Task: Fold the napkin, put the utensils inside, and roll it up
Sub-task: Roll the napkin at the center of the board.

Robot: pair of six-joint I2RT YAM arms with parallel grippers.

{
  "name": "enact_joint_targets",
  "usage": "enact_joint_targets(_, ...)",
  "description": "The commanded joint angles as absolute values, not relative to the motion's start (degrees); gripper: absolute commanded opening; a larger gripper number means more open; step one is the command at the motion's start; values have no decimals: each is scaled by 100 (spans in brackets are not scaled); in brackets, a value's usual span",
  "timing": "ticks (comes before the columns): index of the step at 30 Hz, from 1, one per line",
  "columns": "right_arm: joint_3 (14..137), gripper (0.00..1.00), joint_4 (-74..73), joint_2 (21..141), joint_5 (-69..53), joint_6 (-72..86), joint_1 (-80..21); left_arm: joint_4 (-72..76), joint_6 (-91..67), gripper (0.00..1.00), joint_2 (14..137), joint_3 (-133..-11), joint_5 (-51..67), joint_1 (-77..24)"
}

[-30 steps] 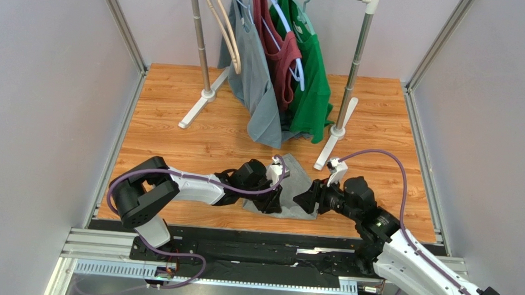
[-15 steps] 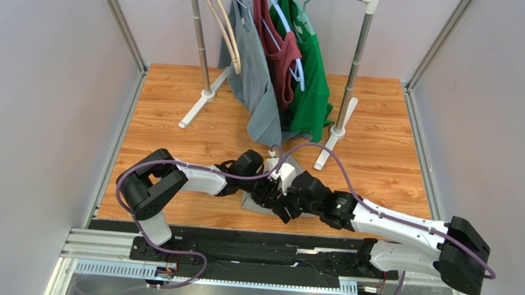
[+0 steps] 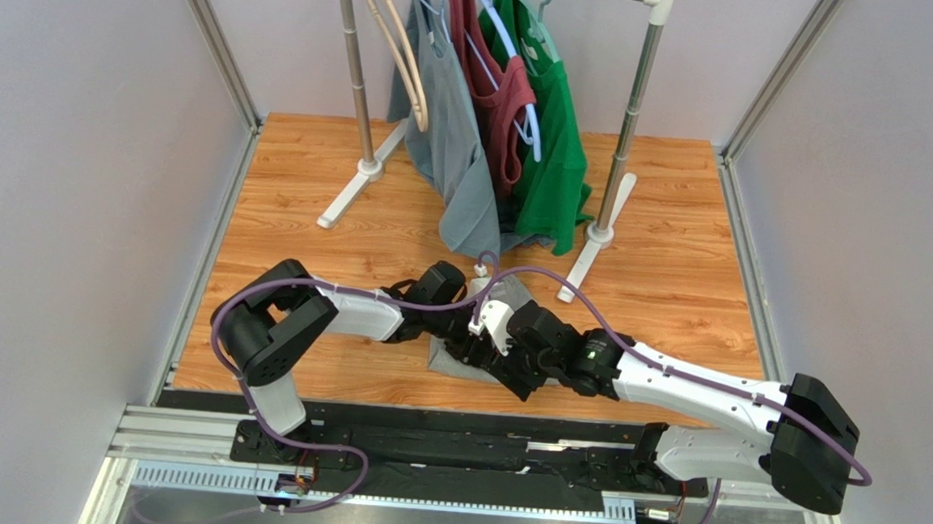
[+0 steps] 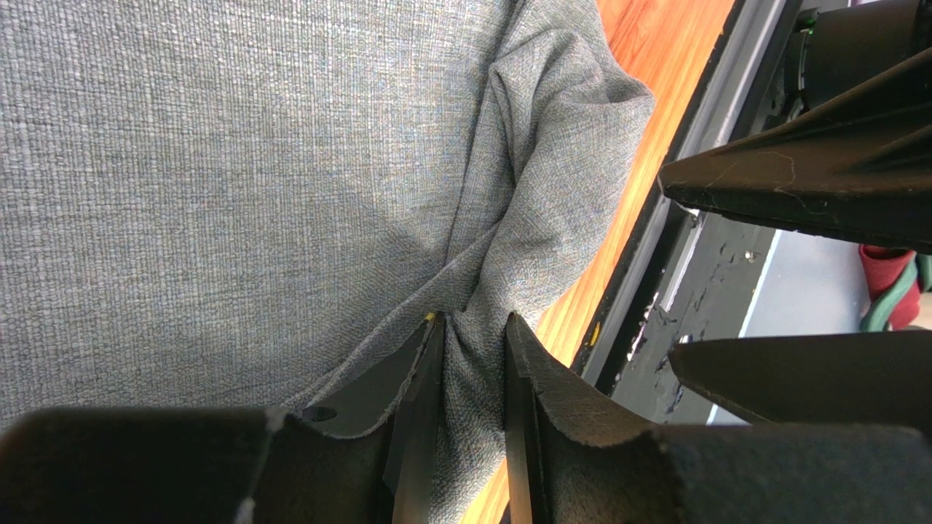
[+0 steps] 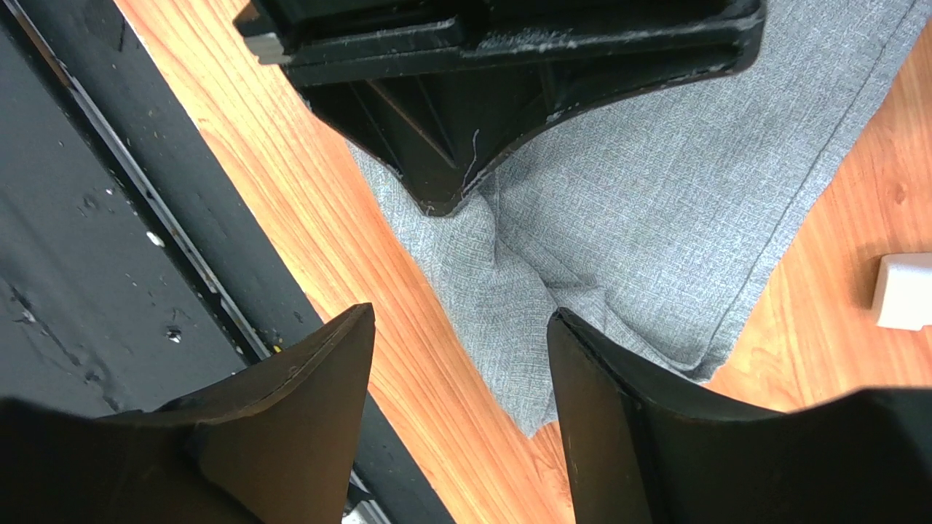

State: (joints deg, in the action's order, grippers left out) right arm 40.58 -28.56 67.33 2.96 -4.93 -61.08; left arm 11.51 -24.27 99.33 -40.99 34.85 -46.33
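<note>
Wood table (image 3: 315, 241): L tool (image 4: 473, 328) pinches napkin (image 4: 219, 164) fold, R tool (image 5: 459, 319) gaping right beside; risk tools clash, thin pinch slips

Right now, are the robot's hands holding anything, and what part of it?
The left hand pinches a bunched-up fold close to one edge of the napkin. The right hand is open above the cloth and holds nothing.
</note>
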Motion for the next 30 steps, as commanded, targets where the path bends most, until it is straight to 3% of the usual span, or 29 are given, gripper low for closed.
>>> enact_joint_targets(1,4166,64,-2821,6898,369,-888,-6144,-466,-2153,33,10433,-3639,2373,-4465)
enact_joint_targets(15,4263,62,-2672,7506,686,-1116,-6170,-404,-2180,33,10327,-3568,2382,-4395)
enact_joint_targets(30,4333,54,-2409,8235,536,-1599,-6161,-220,-2136,33,10073,-3454,2408,-4403)
